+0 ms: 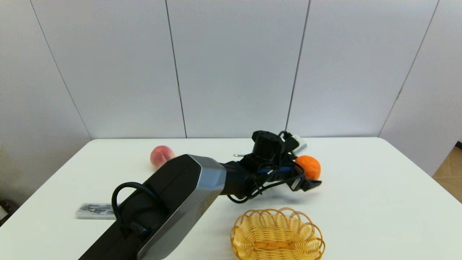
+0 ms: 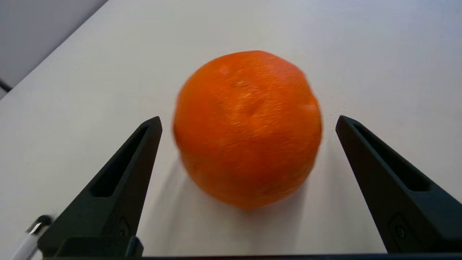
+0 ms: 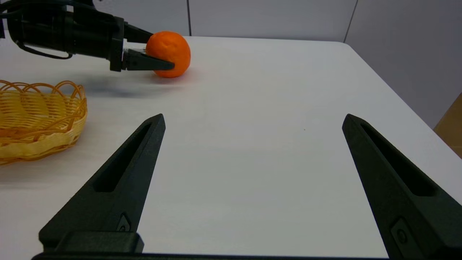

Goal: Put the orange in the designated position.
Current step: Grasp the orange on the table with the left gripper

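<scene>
The orange (image 1: 309,165) rests on the white table, right of centre and beyond the basket. My left gripper (image 1: 314,174) reaches across from the left and stands open around it. In the left wrist view the orange (image 2: 249,130) sits between the two fingers of the left gripper (image 2: 249,118), with a gap on each side. The right wrist view shows the orange (image 3: 169,54) on the tabletop between the left gripper's fingers (image 3: 151,65). My right gripper (image 3: 254,115) hangs open and empty over bare table. No mark for the designated position shows on the white top.
A yellow wicker basket (image 1: 236,231) stands at the front, just this side of the left arm; its rim (image 3: 77,104) also shows in the right wrist view. A pink peach (image 1: 161,156) lies at the back left. A small clear box (image 1: 94,211) lies front left.
</scene>
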`<act>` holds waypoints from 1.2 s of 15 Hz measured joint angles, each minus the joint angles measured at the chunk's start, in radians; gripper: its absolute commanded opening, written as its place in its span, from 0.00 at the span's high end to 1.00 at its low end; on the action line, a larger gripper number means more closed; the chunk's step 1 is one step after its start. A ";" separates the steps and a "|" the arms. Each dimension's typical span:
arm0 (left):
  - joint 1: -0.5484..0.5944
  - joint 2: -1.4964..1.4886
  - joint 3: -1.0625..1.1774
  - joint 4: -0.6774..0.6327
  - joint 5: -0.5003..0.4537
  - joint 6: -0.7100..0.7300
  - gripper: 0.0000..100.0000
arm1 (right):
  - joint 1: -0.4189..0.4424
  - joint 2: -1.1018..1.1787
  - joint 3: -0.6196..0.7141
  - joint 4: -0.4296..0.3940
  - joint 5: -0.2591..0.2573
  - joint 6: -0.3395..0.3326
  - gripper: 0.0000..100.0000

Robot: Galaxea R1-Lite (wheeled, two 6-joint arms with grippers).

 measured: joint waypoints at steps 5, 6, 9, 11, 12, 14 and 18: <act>-0.003 0.013 0.000 -0.050 0.000 -0.006 0.00 | 0.000 0.000 0.000 0.000 0.000 0.001 0.00; -0.004 0.015 0.000 -0.055 0.000 -0.006 0.00 | 0.000 0.000 0.000 0.000 0.000 0.001 0.00; -0.001 0.022 0.000 -0.071 0.000 -0.007 0.00 | 0.000 0.000 0.000 0.000 -0.001 0.000 0.00; -0.003 0.025 0.000 -0.080 0.000 -0.007 0.00 | 0.000 0.000 0.000 0.000 0.000 0.000 0.00; -0.003 0.026 0.000 -0.086 0.000 -0.007 0.00 | 0.000 0.000 0.000 0.000 0.000 0.000 0.00; -0.002 0.028 0.000 -0.087 0.000 -0.009 0.00 | 0.000 0.000 0.000 0.000 0.000 0.000 0.00; -0.003 0.033 0.000 -0.087 0.000 -0.013 0.00 | 0.000 0.000 0.000 0.000 0.000 0.000 0.00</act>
